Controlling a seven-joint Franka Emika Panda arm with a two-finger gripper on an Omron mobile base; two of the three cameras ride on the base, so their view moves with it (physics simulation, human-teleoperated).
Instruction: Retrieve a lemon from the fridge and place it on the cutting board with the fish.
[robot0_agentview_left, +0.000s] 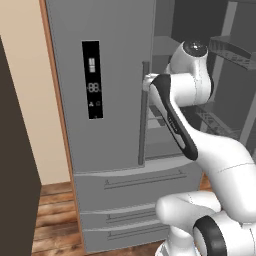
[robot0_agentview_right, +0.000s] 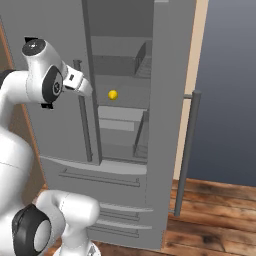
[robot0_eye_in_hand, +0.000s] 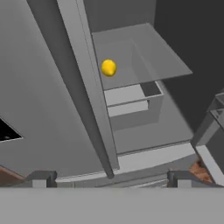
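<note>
Fridge (robot0_agentview_left: 115, 100) doors dominate the left base view: the left door is shut, its black display panel (robot0_agentview_left: 93, 80) lit, and a long bar handle (robot0_agentview_left: 143, 115) runs down its inner edge. The white arm (robot0_agentview_left: 200, 145) rises from the lower right and bends toward that handle, its wrist just beside the top of the bar. Past the hand, the right half of the fridge stands open, with grey shelves and door racks showing behind the arm. Lower drawers (robot0_agentview_left: 130, 192) lie well below the hand.

From the right base view, the wrist points into the open compartment, and the lemon (robot0_agentview_right: 113, 94) sits on a shelf (robot0_agentview_right: 122, 100) just ahead of the hand and a little below it, apart from it. The open right door (robot0_agentview_right: 172, 115) swings out far to the hand's right, with its own bar handle (robot0_agentview_right: 189, 150). The fingers themselves are too small here to judge.

In the hand view, the gripper (robot0_eye_in_hand: 110, 178) has its two dark fingertips (robot0_eye_in_hand: 42, 178) spread wide with nothing between them. Straight ahead and above the tips, the lemon rests on the grey shelf, well clear of both fingers. The edge of the shut door (robot0_eye_in_hand: 87, 87) runs diagonally between the tips, and a drawer box (robot0_eye_in_hand: 129, 100) sits just below the lemon's shelf.
</note>
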